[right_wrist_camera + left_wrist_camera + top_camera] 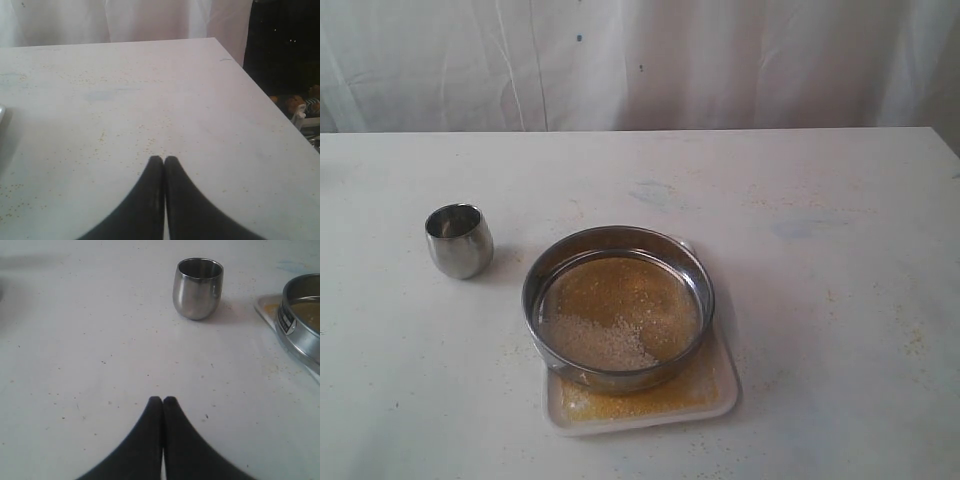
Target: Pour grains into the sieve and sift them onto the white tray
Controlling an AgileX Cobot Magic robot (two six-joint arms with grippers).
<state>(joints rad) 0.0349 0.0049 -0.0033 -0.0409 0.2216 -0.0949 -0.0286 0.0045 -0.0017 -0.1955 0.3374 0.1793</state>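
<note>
The round steel sieve (618, 305) rests on the white tray (725, 395) near the table's front middle. Pale whitish grains (600, 342) lie on its mesh, and golden-yellow meal covers the tray under it. The sieve's wall (300, 330) and a tray corner (265, 305) also show in the left wrist view. A small steel cup (459, 240) stands upright left of the sieve; it appears again as the cup (197, 288) ahead of my left gripper (162, 400), which is shut and empty. My right gripper (163, 159) is shut and empty over bare table. Neither arm shows in the exterior view.
Stray yellow grains (150, 145) speckle the white table (820, 200). A white curtain (640, 60) hangs behind the table's far edge. The table's right edge (265, 95) drops to a dark area with clutter.
</note>
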